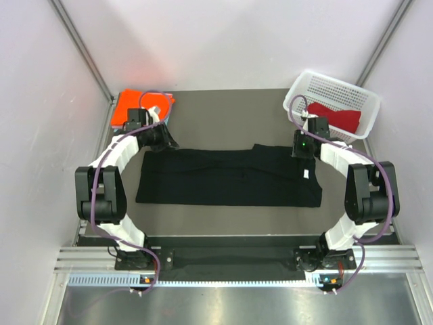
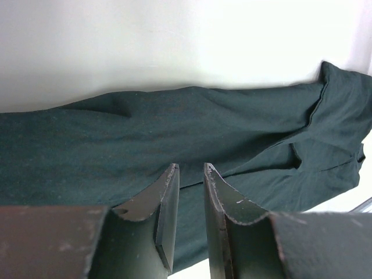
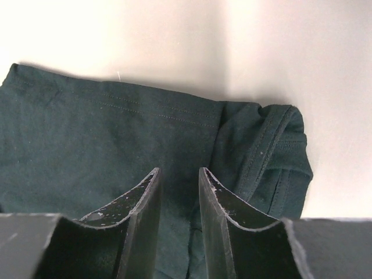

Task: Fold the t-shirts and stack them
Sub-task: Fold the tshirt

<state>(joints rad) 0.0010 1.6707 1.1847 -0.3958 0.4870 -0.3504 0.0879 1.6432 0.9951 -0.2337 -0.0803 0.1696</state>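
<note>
The large black t-shirt (image 1: 230, 177) lies flat as a long folded strip across the middle of the table. My left gripper (image 1: 164, 140) hovers over its far left corner. My right gripper (image 1: 302, 150) hovers over its far right corner, near the collar. In the left wrist view the gripper (image 2: 190, 165) has its jaws a narrow gap apart above the cloth (image 2: 174, 128), with nothing between them. In the right wrist view the gripper (image 3: 179, 170) is also narrowly open over the shirt (image 3: 104, 133). The orange t-shirt (image 1: 128, 107) lies at the back left. The dark red t-shirt (image 1: 342, 115) lies in the basket. No teal t-shirt is in view.
A white plastic mesh basket (image 1: 325, 78) stands at the back right, close behind my right gripper. Side walls stand close on the left and right. A small white tag (image 1: 306, 175) shows on the shirt's right end.
</note>
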